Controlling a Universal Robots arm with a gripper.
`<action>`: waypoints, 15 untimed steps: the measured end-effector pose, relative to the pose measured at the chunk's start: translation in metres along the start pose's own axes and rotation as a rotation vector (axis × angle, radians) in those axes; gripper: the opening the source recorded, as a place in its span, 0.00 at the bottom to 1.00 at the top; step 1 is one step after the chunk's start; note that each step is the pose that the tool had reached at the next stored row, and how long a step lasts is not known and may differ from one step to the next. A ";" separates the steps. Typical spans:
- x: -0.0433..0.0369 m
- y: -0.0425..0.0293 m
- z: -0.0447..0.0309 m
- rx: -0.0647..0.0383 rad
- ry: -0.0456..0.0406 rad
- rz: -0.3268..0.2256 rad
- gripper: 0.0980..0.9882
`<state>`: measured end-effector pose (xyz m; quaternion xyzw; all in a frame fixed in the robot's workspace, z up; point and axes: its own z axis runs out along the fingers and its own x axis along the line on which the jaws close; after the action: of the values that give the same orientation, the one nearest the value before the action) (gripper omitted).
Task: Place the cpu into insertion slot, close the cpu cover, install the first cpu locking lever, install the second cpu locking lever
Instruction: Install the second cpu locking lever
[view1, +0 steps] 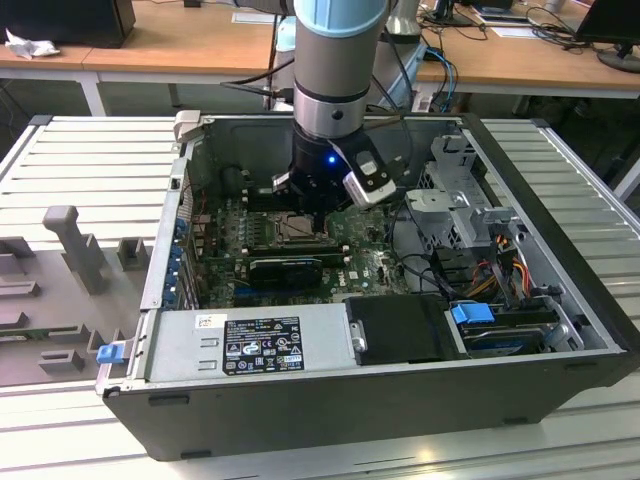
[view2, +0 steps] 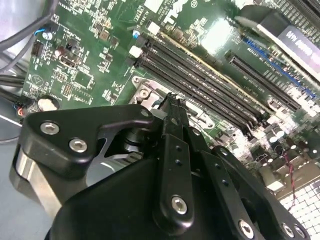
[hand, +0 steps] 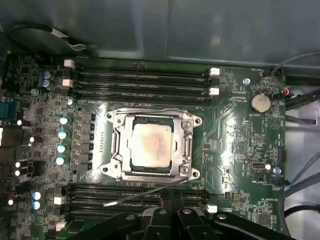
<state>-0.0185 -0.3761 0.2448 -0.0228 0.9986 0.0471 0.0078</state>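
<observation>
The cpu (hand: 151, 147) already lies flat in the insertion slot (hand: 184, 120), at the middle of the green board in the first wrist view, and the cpu cover (hand: 187, 145) is down around it, its silvery frame ringing the pale face. So the first two steps look done. One thin locking lever (hand: 142, 194) stands loose, slanting out from the socket's corner toward between 8 and 9 o'clock (apparently not yet latched); whether the other lever is seated I cannot tell.

The gripper (hand: 170, 200) hangs just over the socket's 6 o'clock edge, its fingers (view2: 172, 117) pressed together and pinching nothing. The second wrist view shows those tips beside the socket's screwed corner. The exterior view adds the open computer case (view1: 560, 250) on the slatted bench (view1: 90, 160).
</observation>
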 end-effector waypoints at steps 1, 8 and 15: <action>0.0010 -0.0030 -0.0001 -0.011 -0.0004 0.000 0.01; 0.0313 -0.0052 0.0083 -0.031 -0.0013 -0.001 0.01; 0.0388 -0.0038 0.0257 -0.032 -0.0008 -0.006 0.01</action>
<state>-0.0567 -0.3792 0.2182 -0.0260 0.9976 0.0632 0.0080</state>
